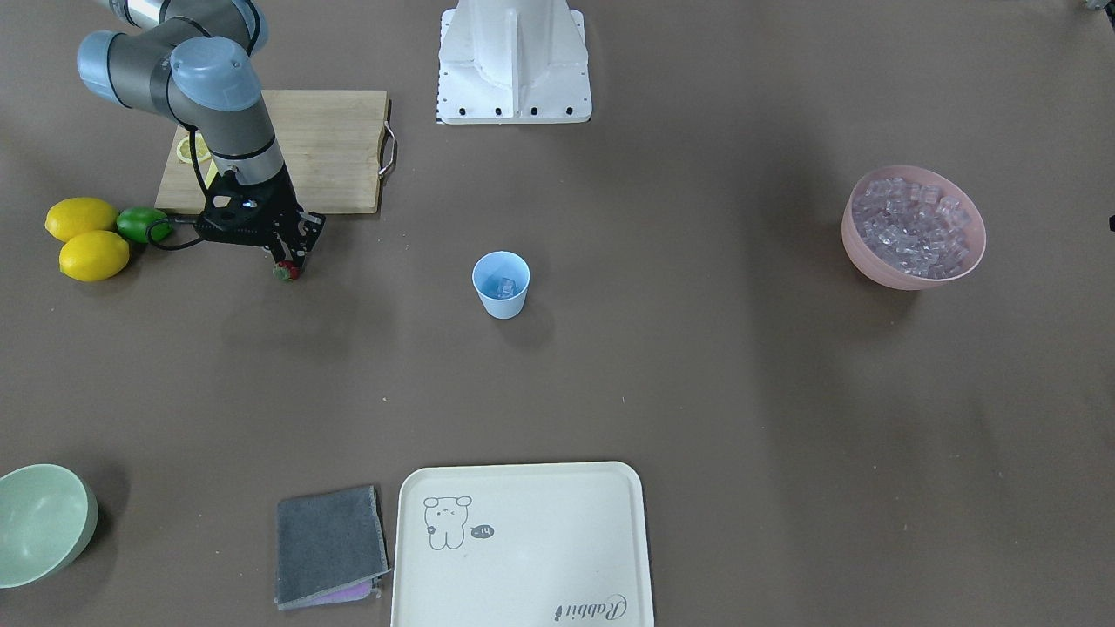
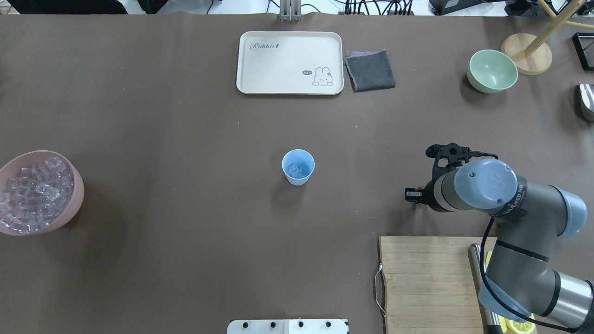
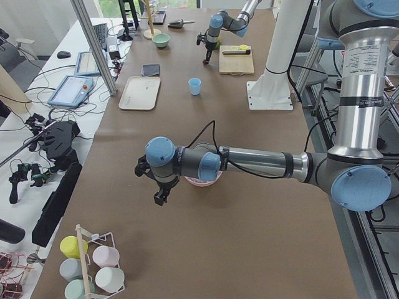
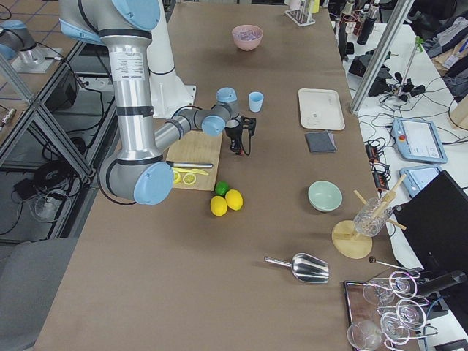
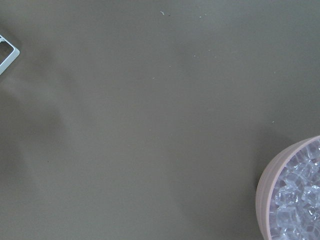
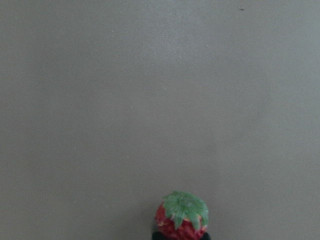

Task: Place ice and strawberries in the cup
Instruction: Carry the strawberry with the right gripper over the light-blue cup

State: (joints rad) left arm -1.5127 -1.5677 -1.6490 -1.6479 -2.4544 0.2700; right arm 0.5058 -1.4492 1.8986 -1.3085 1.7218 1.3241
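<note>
The light blue cup (image 1: 501, 283) stands upright mid-table with a clear ice cube or two inside; it also shows in the overhead view (image 2: 298, 167). A heap of ice (image 1: 910, 228) fills the pink bowl (image 2: 69, 209) by the table's left end. My right gripper (image 1: 286, 270) is shut on the small red strawberry (image 6: 181, 216), green cap up, a little above the bare table. It is well to the cup's right in the overhead view (image 2: 414, 195). My left gripper (image 3: 159, 198) shows only in the exterior left view, near the pink bowl (image 5: 265, 195); I cannot tell whether it is open.
A wooden cutting board (image 1: 327, 148) with a lemon slice lies behind the right gripper. Two lemons (image 1: 87, 239) and a green lime (image 1: 142, 224) lie beside it. A cream tray (image 1: 523, 549), a grey cloth (image 1: 329, 544) and a pale green bowl (image 1: 39, 522) stand along the far edge.
</note>
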